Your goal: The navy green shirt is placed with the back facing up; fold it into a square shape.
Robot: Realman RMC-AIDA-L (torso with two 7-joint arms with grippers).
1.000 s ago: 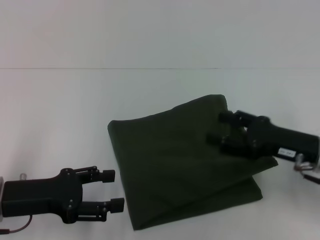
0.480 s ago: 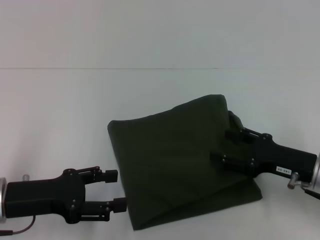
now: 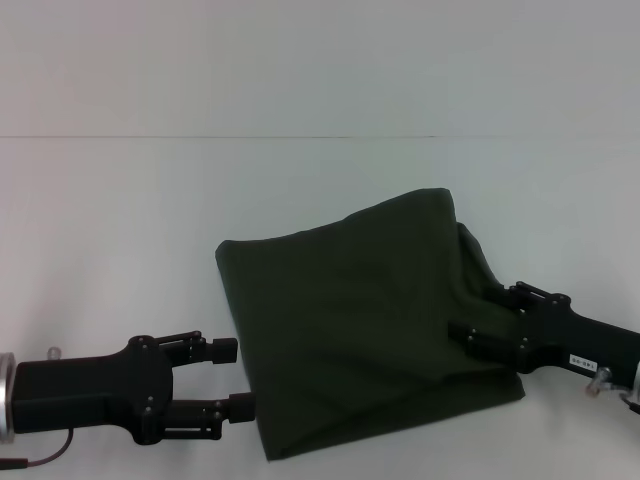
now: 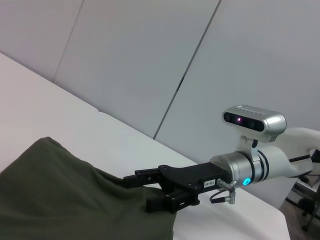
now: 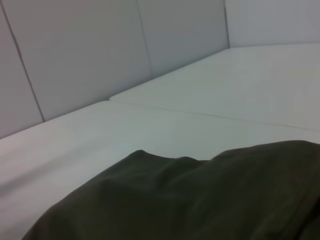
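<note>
The navy green shirt (image 3: 360, 325) lies folded into a rough four-sided shape in the middle of the white table, and also shows in the left wrist view (image 4: 60, 200) and the right wrist view (image 5: 210, 200). My right gripper (image 3: 487, 315) is at the shirt's right edge, open, with its fingers spread along the raised cloth there. From the left wrist view, this right gripper (image 4: 141, 192) has one finger over the cloth and one at its edge. My left gripper (image 3: 235, 378) is open just left of the shirt's near left corner, with nothing between its fingers.
The white table (image 3: 120, 220) stretches bare around the shirt, with a seam line (image 3: 300, 137) across the far side. Grey wall panels (image 4: 150, 60) stand behind the table.
My right gripper has drawn back to the right and toward me, from over the shirt's top to its right edge. The left gripper has edged slightly toward the shirt.
</note>
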